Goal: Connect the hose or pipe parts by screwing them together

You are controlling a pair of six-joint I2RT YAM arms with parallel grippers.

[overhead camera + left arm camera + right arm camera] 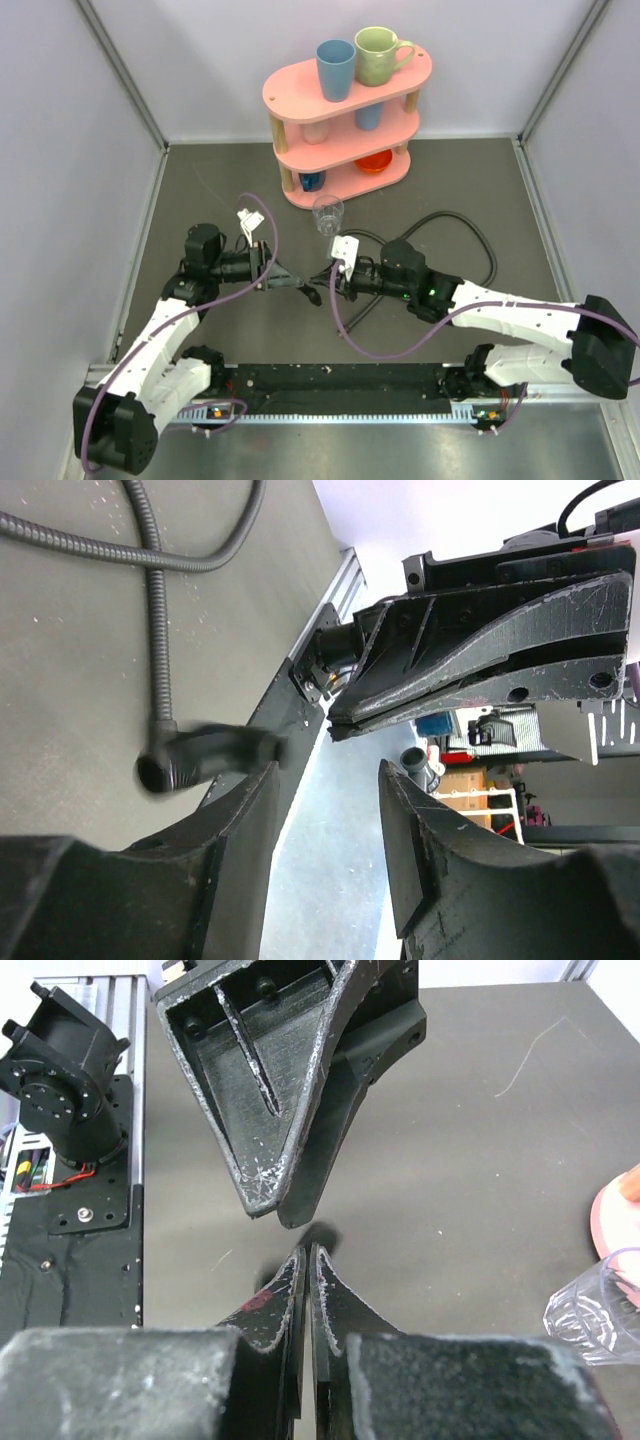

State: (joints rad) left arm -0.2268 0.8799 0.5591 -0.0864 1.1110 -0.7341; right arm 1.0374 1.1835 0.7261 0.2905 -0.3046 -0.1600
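Observation:
A dark ribbed hose [152,620] lies on the grey table and a separate blurred black fitting is in mid-air. That fitting sits just outside the left finger of my left gripper [325,770], whose jaws stand apart with nothing between them. From above, the left gripper [305,290] and right gripper [335,282] point tip to tip at mid-table. A black hose [482,240] loops on the table behind the right arm. My right gripper [305,1250] is shut with nothing visible between its fingers. The left gripper [275,1205] hangs just beyond its tips.
A pink three-tier rack [345,110] with cups stands at the back. A clear glass [327,212] sits in front of it, just behind both grippers and also at the right wrist view's edge [595,1310]. Purple cables trail along both arms. A black rail [340,385] runs along the near edge.

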